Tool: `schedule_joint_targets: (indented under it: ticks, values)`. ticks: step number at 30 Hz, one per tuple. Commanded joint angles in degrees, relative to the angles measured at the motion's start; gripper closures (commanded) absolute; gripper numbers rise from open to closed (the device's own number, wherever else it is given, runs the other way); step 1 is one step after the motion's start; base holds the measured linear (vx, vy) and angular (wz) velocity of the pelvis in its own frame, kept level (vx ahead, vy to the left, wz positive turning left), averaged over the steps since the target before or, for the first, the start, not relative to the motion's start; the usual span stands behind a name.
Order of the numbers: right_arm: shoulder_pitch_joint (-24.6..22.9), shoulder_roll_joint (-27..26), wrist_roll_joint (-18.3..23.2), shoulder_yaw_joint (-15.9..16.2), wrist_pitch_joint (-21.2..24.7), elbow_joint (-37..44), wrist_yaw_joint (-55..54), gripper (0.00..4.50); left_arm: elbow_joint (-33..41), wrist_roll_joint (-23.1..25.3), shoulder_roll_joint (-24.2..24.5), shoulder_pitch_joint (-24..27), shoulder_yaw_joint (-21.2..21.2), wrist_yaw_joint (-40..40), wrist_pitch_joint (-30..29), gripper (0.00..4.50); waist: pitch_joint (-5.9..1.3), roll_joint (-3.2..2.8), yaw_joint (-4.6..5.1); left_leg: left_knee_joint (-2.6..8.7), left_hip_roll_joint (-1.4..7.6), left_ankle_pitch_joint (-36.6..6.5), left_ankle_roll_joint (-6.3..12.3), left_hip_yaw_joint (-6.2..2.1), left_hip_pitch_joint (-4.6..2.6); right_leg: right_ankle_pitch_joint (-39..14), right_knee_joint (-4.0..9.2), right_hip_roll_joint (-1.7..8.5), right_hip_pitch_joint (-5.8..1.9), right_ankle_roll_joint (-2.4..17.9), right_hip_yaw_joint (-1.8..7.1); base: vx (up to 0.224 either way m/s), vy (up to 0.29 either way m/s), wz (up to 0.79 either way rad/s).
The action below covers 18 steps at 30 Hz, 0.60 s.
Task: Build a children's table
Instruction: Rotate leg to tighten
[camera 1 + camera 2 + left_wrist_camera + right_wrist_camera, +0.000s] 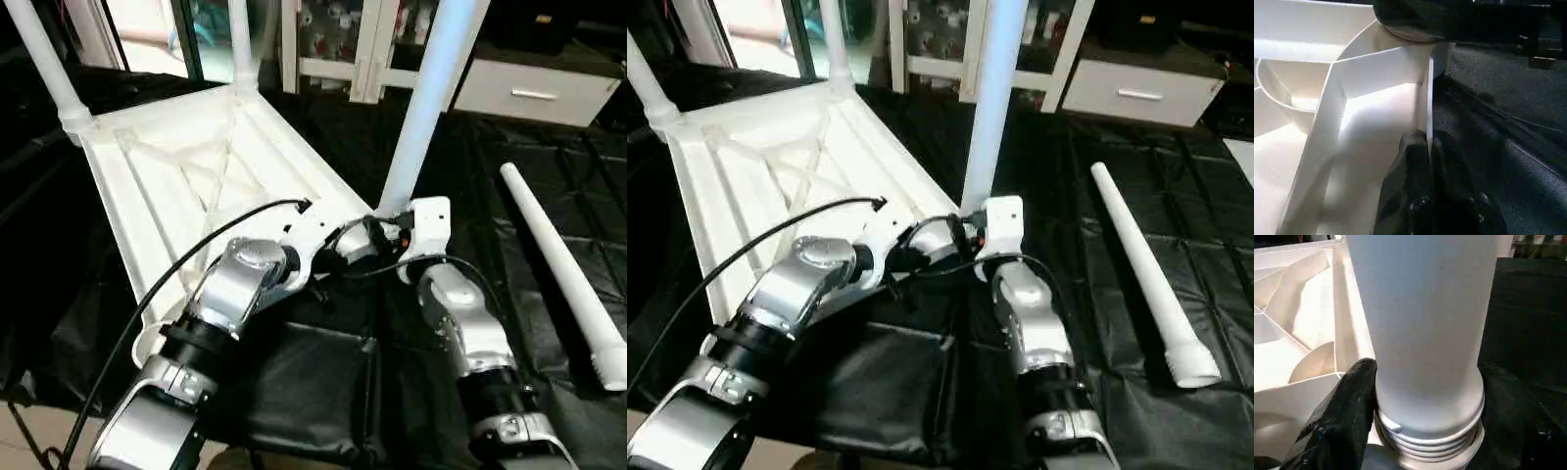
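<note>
The children's table top [186, 176] lies upside down on the black sheet, X-ribs facing up. Two white legs [49, 69] [242, 44] stand in its far corners. A third leg [431, 88] stands upright at the near right corner. My right gripper [1427, 382] is shut on that leg's base, a black finger [1352, 401] on each side. Its threaded end [1430, 440] shows just above the corner socket. My left gripper [1429, 147] is shut on the top's thin rim wall [1427, 88] close beside that corner.
A fourth white leg [563, 264] lies loose on the black sheet to the right. White cabinets with glass doors [372, 49] and a white drawer unit [534, 88] stand behind the table. A black cable [196, 245] loops over my left forearm.
</note>
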<state>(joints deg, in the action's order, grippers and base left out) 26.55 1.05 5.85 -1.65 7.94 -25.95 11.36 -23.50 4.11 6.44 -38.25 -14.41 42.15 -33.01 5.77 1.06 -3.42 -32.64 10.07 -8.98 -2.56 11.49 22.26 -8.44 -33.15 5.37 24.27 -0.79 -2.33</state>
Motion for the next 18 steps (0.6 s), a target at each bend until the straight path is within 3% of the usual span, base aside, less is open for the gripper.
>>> schedule_joint_targets:
  ticks: [1, 5, 7, 12, 13, 15, 18]
  values:
    - [-1.6, -4.6, -0.5, 5.0, 1.2, -1.6, 2.1, 1.8, 2.6, -3.0, -4.0, -3.4, -0.3, 0.5, 2.4, 4.5, -4.05, 0.8, 0.04, 3.72, 2.37, -12.7, 4.24, -1.06, -1.07, -14.4, 3.53, 2.49, -2.47, 11.8, 1.73, 0.0, 0.0, 0.0]
    - [-1.5, -4.6, 0.9, 4.7, -0.7, -0.7, 4.2, 1.8, 2.8, -3.2, -3.1, -2.7, 0.1, 0.4, 2.0, 4.5, -3.97, 0.85, 0.02, 3.86, 2.44, -14.0, 3.53, -1.14, -1.12, -16.9, 3.77, 2.66, -2.39, 10.9, 1.8, 0.0, 0.0, 0.0]
    - [-1.5, -4.5, 1.8, 4.0, -0.9, -0.2, 5.1, 1.24, 3.1, -3.2, -2.6, -2.4, 0.2, 0.7, 2.1, 4.5, -3.98, 0.86, 0.07, 3.89, 2.44, -13.9, 3.5, -1.13, -1.11, -16.3, 3.7, 2.57, -2.36, 10.9, 1.8, 0.0, 0.0, 0.0]
    - [-1.3, -2.3, 3.8, 2.4, -2.5, 3.1, 8.6, 0.8, 4.9, -3.9, -0.1, -0.9, -0.2, 4.4, 4.7, 4.5, -4.06, 0.88, -0.03, 3.85, 2.47, -13.4, 4.18, -1.17, -0.94, -15.3, 3.58, 2.69, -2.51, 11.1, 1.81, 0.0, 0.0, 0.0]
    - [-1.2, -1.5, 4.0, 2.2, -2.5, 3.8, 9.6, 0.71, 5.7, -4.4, 0.6, -0.4, -0.3, 5.7, 4.8, 4.5, -4.08, 0.43, -0.11, 3.84, 2.46, -13.2, 4.27, -1.2, -0.95, -14.8, 3.52, 2.69, -2.51, 11.3, 1.83, 0.0, 0.0, 0.0]
    - [-1.0, 1.0, 5.0, 2.0, -1.7, 5.5, 12.8, 0.47, 7.3, -4.9, 2.7, 1.1, -0.8, 8.8, 6.3, 4.5, -4.35, 0.66, -0.09, 3.6, 2.51, -11.2, 4.89, -1.14, -0.83, -11.3, 3.06, 2.56, -2.68, 12.1, 1.79, 0.0, 0.0, 0.0]
    - [-0.7, 3.7, 6.6, 2.0, 1.7, 6.7, 16.5, 0.25, 8.7, -5.2, 5.1, 2.7, -1.3, 11.6, 7.6, 4.5, -4.59, 0.36, -0.2, 3.11, 2.51, -6.9, 7.3, -0.92, -0.76, -4.1, 2.22, 2.33, -2.69, 14.8, 1.71, 0.0, 0.0, 0.0]
